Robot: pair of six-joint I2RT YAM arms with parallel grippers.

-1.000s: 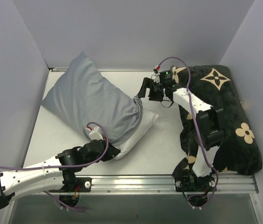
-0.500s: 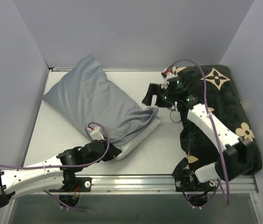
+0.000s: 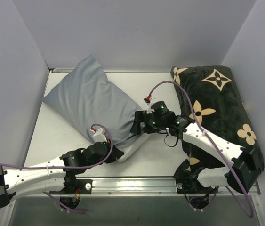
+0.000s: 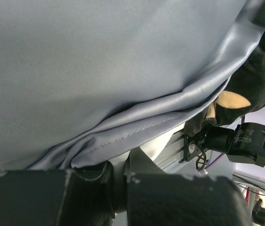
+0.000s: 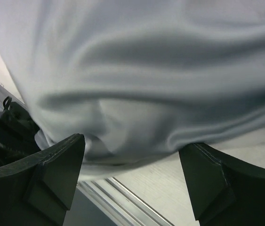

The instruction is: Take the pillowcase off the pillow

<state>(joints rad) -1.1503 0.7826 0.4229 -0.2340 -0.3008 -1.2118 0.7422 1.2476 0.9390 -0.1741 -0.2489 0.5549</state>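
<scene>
The grey-blue pillowcase [image 3: 90, 101] lies puffed and slanted on the left half of the table, its open end toward the near right. A corner of the white pillow [image 3: 130, 149] pokes out there. My left gripper [image 3: 116, 153] is shut on that pale pillow corner; in the left wrist view the cloth is pinched between the jaws [image 4: 120, 169], just under the pillowcase hem [image 4: 132, 133]. My right gripper [image 3: 139, 124] stands open at the pillowcase's open end. In the right wrist view its fingers [image 5: 52, 174] straddle the bunched grey cloth [image 5: 146, 80] without closing on it.
A black cushion with tan flower motifs [image 3: 221, 108] fills the right side, with the right arm lying across its near left part. A metal rail [image 3: 141, 181] runs along the front edge. Walls close in the left, back and right.
The right arm swung from the back by the black cushion forward and left to the pillowcase's open end. The exposed white pillow end shrank to a corner. The left gripper held still.
</scene>
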